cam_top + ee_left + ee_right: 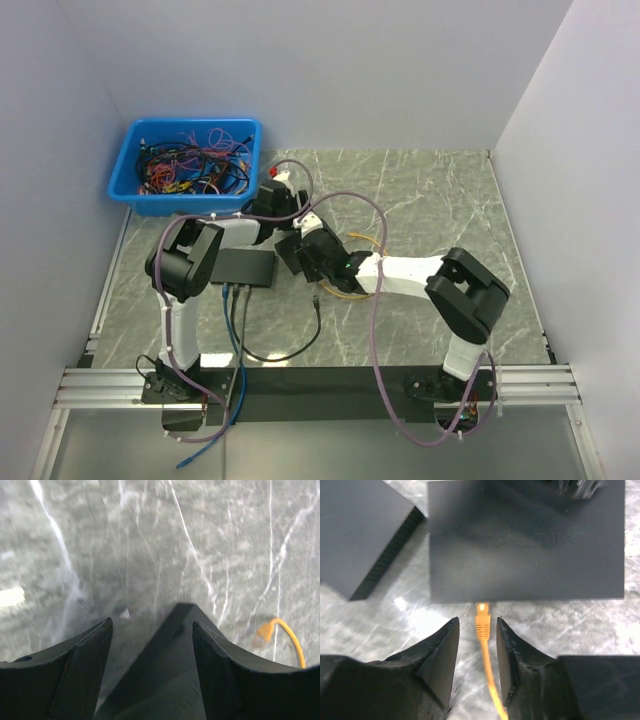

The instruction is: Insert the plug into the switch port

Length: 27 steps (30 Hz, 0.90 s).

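From above, the left arm rises from its base, folds at the elbow and reaches right across the table [430,200]. The left gripper [288,222] sits over the far side of the switch [288,255]. The right arm bends at its elbow and stretches left, low over the marble, and the right gripper [318,262] meets the switch from the near-right side. The orange cable [362,238] loops beside that forearm. A second switch [245,267] lies just left, and a blue bin [190,125] of wires stands at the far left corner.

At the left wrist, the fingers [85,665] stand wide, pointing down at the table. A dark corner of the switch [175,650] fills the gap. Whether they press it I cannot tell. The cable [287,632] lies to the right.

At the right wrist, the gripper [476,625] slants down at the table, with a narrow gap between its fingers. They flank the plug [482,619] without touching it. The plug's tip meets the switch's [525,540] near edge, though how deep it sits is unclear. The second switch [360,530] lies at an angle to the left.
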Tool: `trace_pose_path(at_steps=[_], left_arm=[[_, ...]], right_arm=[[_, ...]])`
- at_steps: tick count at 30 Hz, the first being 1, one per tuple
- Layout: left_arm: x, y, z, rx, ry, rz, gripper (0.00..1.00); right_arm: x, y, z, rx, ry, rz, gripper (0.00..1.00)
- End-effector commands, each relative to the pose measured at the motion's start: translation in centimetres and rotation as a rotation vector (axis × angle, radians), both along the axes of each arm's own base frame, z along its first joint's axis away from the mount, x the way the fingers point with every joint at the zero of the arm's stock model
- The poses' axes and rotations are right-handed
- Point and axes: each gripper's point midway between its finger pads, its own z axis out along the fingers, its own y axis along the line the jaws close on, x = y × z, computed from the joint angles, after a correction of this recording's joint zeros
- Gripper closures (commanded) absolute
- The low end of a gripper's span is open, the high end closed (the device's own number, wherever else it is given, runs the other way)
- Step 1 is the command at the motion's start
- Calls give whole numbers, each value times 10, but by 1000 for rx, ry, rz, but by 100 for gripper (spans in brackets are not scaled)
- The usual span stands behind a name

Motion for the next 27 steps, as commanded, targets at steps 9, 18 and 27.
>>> trace_pose_path(at_steps=[9,18,27], left_arm=[[23,25,46,95,-54,76,26],[-11,52,161,72,-231,116,22],[-96,105,191,47,-320,228,17]], right_arm=[[-39,-9,85,163,-122,-16,36],[-80,-31,152,332,-171,50,29],[-104,-72,182,420,-225,42,28]])
